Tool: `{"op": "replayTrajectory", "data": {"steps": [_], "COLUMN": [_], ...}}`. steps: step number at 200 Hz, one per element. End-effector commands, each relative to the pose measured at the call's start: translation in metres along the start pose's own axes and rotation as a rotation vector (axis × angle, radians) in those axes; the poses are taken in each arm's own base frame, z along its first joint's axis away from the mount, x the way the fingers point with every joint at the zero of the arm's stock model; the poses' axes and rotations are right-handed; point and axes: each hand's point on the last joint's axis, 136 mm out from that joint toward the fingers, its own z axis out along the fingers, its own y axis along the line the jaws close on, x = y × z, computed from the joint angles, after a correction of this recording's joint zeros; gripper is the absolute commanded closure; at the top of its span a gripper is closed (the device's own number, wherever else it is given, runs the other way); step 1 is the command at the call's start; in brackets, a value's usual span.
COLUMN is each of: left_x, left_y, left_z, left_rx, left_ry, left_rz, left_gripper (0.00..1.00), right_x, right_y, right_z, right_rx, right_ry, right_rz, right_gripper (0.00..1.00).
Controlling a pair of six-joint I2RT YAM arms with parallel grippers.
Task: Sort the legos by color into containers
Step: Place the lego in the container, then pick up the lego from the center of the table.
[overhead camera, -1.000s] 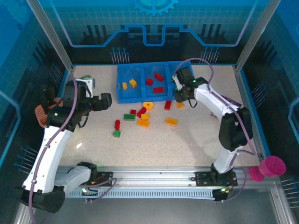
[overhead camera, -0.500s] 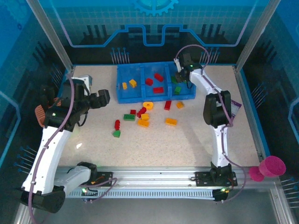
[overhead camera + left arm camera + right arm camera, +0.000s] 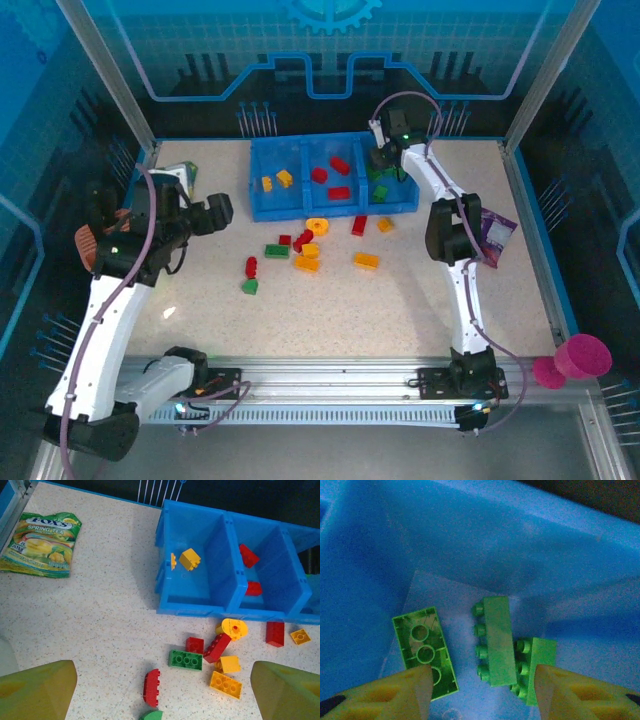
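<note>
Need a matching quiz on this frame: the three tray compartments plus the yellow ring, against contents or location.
1 left compartment
2 middle compartment
3 right compartment
4 yellow ring

A green bricks
B on the table, in front of the tray
C yellow bricks
D red bricks

Pairs: 1-C, 2-D, 3-A, 4-B

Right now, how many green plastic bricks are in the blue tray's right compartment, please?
3: upturned green brick left, side-lying green brick middle, third green brick beside it, right; others may be hidden.
</note>
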Motion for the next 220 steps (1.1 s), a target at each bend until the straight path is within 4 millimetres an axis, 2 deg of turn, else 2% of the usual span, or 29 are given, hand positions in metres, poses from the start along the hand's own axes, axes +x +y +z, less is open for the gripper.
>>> {"op": "replayTrajectory", "data": {"steps": [1,4,14,38,54,75,101,119,134,155,188,204,220], "left_x": [-0.008,-0.008,-0.008,-0.010,-0.012,-0.013,-0.016,-0.019,-0.018,-0.015,-0.004,0.000,0.002], "left_y": [-0.003,-0.004,-0.005,-0.009,-0.011,-0.014,-0.018,-0.019,-0.018,-0.016,-0.010,-0.006,-0.006], "left_z": [0.002,0.002,0.004,0.005,0.003,0.000,-0.010,-0.018,-0.021,-0.026,-0.029,-0.029,-0.030], "left_rx": [0.022,0.024,0.029,0.046,0.059,0.073,0.101,0.107,0.107,0.103,0.082,0.073,0.076], "left_ry": [-0.028,-0.027,-0.025,-0.031,-0.035,-0.034,-0.039,-0.050,-0.055,-0.064,-0.028,-0.028,-0.032], "left_rz": [-0.010,-0.009,-0.007,-0.004,0.000,0.012,0.020,0.025,0.027,0.026,0.034,0.034,0.038], "left_gripper": [0.09,0.09,0.09,0.09,0.09,0.09,0.09,0.08,0.08,0.08,0.08,0.08,0.08], "right_x": [-0.021,-0.027,-0.030,-0.033,-0.032,-0.013,0.017,0.025,0.030,0.040,0.052,0.068,0.083], "right_y": [0.002,0.001,0.007,0.039,0.077,0.144,0.218,0.253,0.278,0.310,0.361,0.383,0.395], "right_z": [-0.047,-0.061,-0.079,-0.126,-0.155,-0.176,-0.190,-0.202,-0.209,-0.208,-0.213,-0.204,-0.188], "right_rx": [-0.007,-0.006,-0.015,-0.092,-0.176,-0.318,-0.499,-0.613,-0.698,-0.733,-0.867,-0.862,-0.845], "right_ry": [-0.075,-0.100,-0.128,-0.194,-0.244,-0.274,-0.331,-0.344,-0.335,-0.326,-0.312,-0.297,-0.254], "right_rz": [-0.015,-0.016,-0.024,-0.058,-0.129,-0.359,-0.635,-0.703,-0.758,-0.840,-0.816,-0.865,-0.911], "right_gripper": [0.43,0.43,0.43,0.42,0.42,0.42,0.38,0.36,0.36,0.35,0.32,0.32,0.31]}}
